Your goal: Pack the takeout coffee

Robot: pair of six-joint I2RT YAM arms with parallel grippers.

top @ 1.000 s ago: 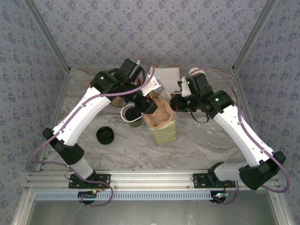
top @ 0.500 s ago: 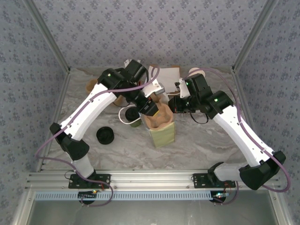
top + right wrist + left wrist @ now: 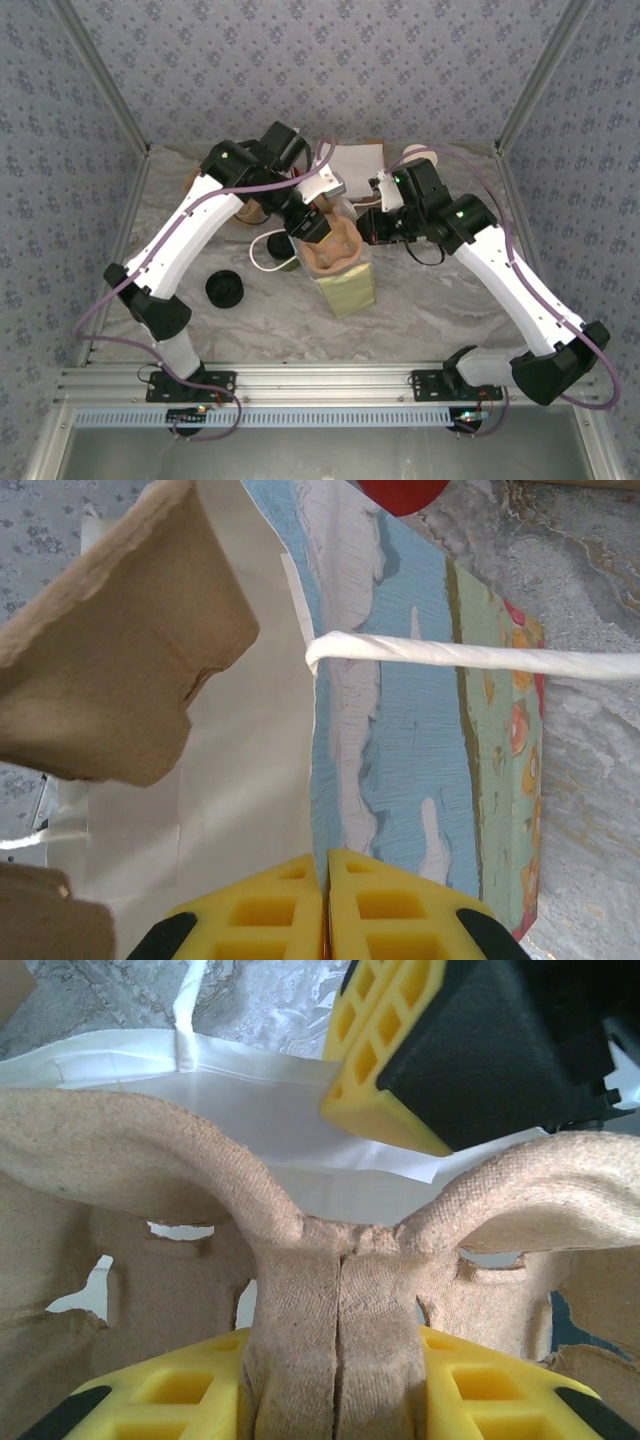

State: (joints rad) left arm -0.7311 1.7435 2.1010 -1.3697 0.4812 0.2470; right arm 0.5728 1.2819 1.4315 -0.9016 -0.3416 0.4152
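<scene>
**Slowly now: seat the carrier in the bag**

Your left gripper [image 3: 338, 1385] has its jaws part-closed on the centre ridge of the pulp cup carrier [image 3: 300, 1230], which hangs over the mouth of the paper bag [image 3: 400, 740]. Lower it level and straight, clear of the bag wall ahead of those jaws. Your right gripper [image 3: 327, 900] has its jaws pinched shut on the bag's rim; pull that wall outward so the mouth gapes wide. The takeout coffee [image 3: 289, 264] sits just left of and below your left jaws, half hidden. It looks upright, long axis vertical, lid end apparently up.
</scene>
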